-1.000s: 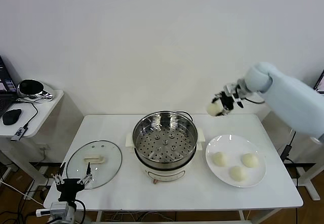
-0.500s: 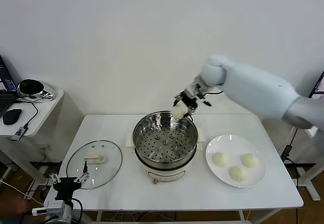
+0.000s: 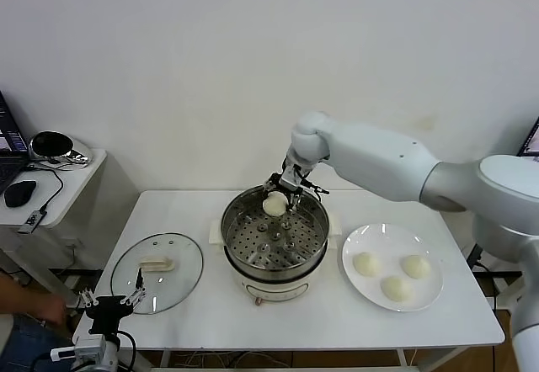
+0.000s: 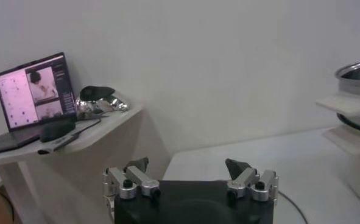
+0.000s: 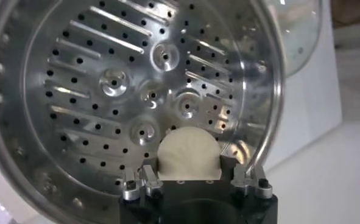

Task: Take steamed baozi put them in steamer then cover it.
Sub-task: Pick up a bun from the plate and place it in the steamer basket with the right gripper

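Note:
The steamer (image 3: 274, 243) stands at the table's middle, a shiny steel pot with a perforated tray (image 5: 137, 91) on a cream base. My right gripper (image 3: 278, 201) is shut on one cream-white baozi (image 3: 274, 205) and holds it over the back of the pot's inside; the baozi (image 5: 189, 153) sits between the fingers above the tray. Three more baozi (image 3: 395, 287) lie on the white plate (image 3: 428, 295) to the right. The glass cover (image 3: 157, 272) with its cream handle lies flat at the left. My left gripper (image 3: 109, 304) is open, well above the table's front left corner.
A side table (image 3: 52, 183) at the far left holds a laptop (image 4: 32, 91), a mouse and a shiny object. A person's hand (image 3: 46, 309) shows at the lower left edge. The steamer's side (image 4: 357, 91) shows in the left wrist view.
My right arm swung left from above the plate and lowered the baozi into the pot's mouth. A person's hand has appeared at the lower left. The left arm stays parked.

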Controlling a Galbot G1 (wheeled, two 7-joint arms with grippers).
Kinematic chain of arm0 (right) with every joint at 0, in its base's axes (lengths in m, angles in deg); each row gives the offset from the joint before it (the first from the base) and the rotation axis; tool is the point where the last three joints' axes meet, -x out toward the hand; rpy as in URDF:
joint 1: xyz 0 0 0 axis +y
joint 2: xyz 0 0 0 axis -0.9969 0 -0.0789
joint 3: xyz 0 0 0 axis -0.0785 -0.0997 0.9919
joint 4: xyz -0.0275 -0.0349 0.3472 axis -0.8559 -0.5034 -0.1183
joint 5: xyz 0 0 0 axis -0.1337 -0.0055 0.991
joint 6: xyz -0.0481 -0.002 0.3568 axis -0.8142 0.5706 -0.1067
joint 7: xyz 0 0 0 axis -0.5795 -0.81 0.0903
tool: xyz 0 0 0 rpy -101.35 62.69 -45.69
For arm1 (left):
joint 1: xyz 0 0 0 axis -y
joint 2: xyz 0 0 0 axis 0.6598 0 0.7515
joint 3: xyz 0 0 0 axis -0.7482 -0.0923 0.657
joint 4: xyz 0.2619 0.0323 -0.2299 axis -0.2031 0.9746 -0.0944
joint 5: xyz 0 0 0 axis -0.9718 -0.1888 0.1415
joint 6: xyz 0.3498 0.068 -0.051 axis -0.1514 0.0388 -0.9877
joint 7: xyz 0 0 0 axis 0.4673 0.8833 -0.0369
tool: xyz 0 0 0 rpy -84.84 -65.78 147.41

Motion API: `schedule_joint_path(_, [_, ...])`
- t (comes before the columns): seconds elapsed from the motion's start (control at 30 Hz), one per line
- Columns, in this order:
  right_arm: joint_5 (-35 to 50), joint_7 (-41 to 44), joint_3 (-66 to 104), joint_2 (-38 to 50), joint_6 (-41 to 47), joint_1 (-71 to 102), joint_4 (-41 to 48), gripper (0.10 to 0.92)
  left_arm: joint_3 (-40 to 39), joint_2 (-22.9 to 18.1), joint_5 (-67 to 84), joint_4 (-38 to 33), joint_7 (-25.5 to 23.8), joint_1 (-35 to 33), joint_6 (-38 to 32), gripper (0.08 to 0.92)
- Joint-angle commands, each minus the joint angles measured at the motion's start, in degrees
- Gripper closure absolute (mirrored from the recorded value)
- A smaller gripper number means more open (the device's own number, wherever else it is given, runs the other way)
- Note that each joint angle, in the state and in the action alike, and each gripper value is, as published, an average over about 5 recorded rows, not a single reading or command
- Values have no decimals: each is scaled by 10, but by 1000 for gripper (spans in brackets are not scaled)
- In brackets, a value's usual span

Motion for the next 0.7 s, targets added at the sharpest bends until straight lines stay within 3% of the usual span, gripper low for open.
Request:
schedule_joint_path(0.03, [-79,-19,-4,-21,-54,17,28,389,0,0,0,0,0,0,-1,177])
schedule_joint_path(0.3, [-115,-36,21,-39,-74,33,66,385,1,-1,0,0,0,-2,-3,177])
schedule_joint_path(0.57, [-98,-44,21,-39,-71,27,61,223,3,-4,0,-1,0,-4,-4,177])
schedule_joint_path(0.7, [-37,-33,8,-21,-46,0,27,204,3,-4,0,-4,0,-6,-4,177])
